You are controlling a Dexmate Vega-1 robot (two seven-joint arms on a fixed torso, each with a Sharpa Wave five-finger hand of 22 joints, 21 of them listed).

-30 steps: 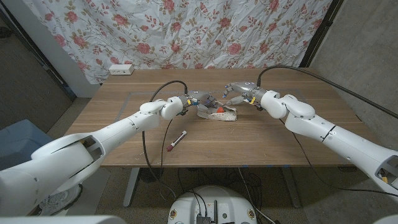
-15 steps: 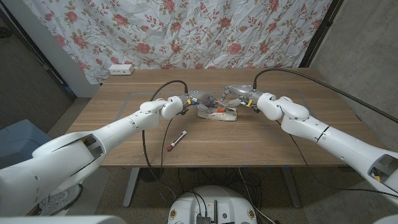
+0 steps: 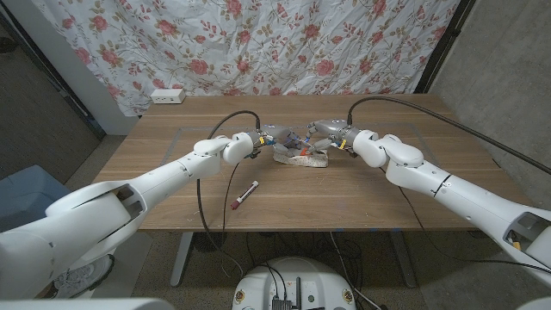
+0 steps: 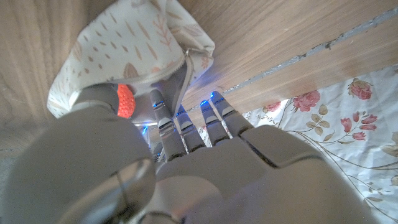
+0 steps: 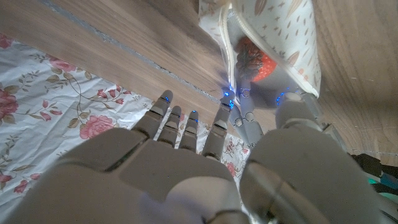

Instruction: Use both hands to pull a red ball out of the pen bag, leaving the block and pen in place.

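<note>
Matt brown wood-grain surface (image 3: 362,185), soft cream printed cloth pen bag (image 4: 134,43), red ball (image 5: 258,59) with rough dimpled skin, smooth glossy grey plastic left hand (image 4: 180,162) and right hand (image 5: 186,168), floral cloth backdrop (image 3: 258,43)

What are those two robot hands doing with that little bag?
The robot is working at a small patterned pen bag in the middle of the wooden table. Its left hand and right hand are both at the bag's open mouth. A red ball sits just inside the opening, not out yet. A pen lies apart on the table, nearer the robot.
</note>
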